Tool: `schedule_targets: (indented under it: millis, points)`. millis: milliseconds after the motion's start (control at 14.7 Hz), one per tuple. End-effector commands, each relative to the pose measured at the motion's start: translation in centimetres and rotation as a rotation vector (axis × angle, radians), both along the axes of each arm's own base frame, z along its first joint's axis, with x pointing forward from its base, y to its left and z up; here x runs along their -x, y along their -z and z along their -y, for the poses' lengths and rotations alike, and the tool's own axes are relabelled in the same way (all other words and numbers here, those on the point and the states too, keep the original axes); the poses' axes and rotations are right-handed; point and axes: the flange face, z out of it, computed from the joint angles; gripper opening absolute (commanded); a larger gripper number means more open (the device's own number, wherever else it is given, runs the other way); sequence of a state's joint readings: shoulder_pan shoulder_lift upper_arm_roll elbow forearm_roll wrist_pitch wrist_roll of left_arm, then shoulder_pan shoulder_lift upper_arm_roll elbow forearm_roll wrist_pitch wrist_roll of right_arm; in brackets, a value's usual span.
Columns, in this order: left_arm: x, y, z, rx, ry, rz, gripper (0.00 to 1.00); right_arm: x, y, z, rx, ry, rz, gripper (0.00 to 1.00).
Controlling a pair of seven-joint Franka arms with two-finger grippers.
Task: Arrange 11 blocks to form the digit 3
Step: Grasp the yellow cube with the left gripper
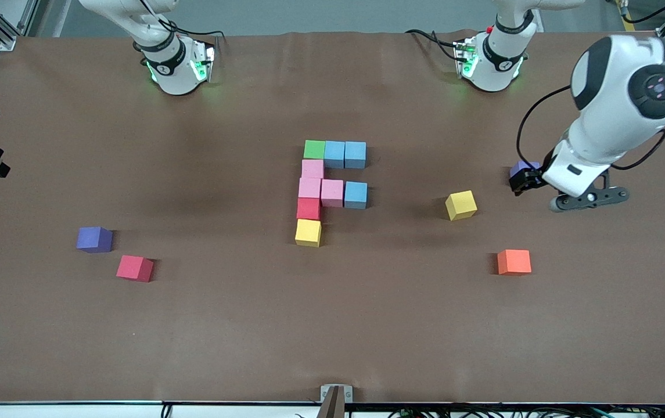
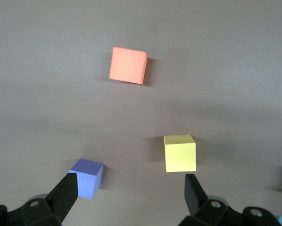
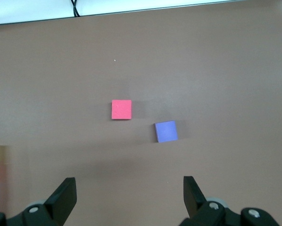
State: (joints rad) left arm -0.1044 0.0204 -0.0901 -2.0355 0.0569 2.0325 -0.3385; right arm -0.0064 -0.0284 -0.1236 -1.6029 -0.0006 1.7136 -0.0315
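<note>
**Nine cubes joined mid-table, five loose ones lying apart, both grippers spread and empty**

I am looking down at the brown table [image 1: 332, 325], where the unfinished digit 3 [image 1: 330, 190] is sitting at the middle as a cluster of touching cubes. Its top bar is running green cube [image 1: 314, 149], then two light blue cubes [image 1: 344, 154]. From the green one a column is coming toward the front camera: two pink cubes [image 1: 311, 178], a red cube [image 1: 308, 208] and a yellow cube [image 1: 308, 233]. A third pink cube [image 1: 332, 193] and a third light blue cube [image 1: 355, 194] are forming the middle bar (the bottom bar is not yet laid).

Toward the left arm's end, a loose yellow cube [image 1: 460, 205] is lying well apart from the figure, and an orange cube [image 1: 514, 261] is lying nearer the front camera than it. The left gripper [image 2: 130, 188] is hanging over that end with its fingers [image 2: 65, 193] spread wide and gripping nothing; a purple cube [image 1: 522, 169] is sitting just beside one finger.

Toward the right arm's end, a second purple cube [image 1: 94, 238] and a pinkish-red cube [image 1: 135, 267] are lying near each other. The right gripper [image 3: 129, 195], seen best in its wrist view, is holding its fingers wide apart and empty over bare table.
</note>
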Motion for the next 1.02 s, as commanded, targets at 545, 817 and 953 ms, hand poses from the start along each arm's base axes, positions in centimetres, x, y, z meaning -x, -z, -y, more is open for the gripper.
schedule_targets:
  millis: [545, 817, 953]
  points:
    - [4.9, 16.9, 3.7, 0.09, -0.125, 0.113, 1.0, 0.0, -0.1, -0.2, 0.019, -0.016, 0.001, 1.0]
    - [5.4, 20.3, 4.7, 0.112, -0.161, 0.114, 1.0, 0.1, 0.0, -0.2, 0.016, -0.014, -0.009, 1.0]
    - [5.5, 20.7, 5.3, 0.115, -0.166, 0.11, 1.0, 0.1, 0.0, -0.4, 0.016, -0.016, -0.009, 1.0]
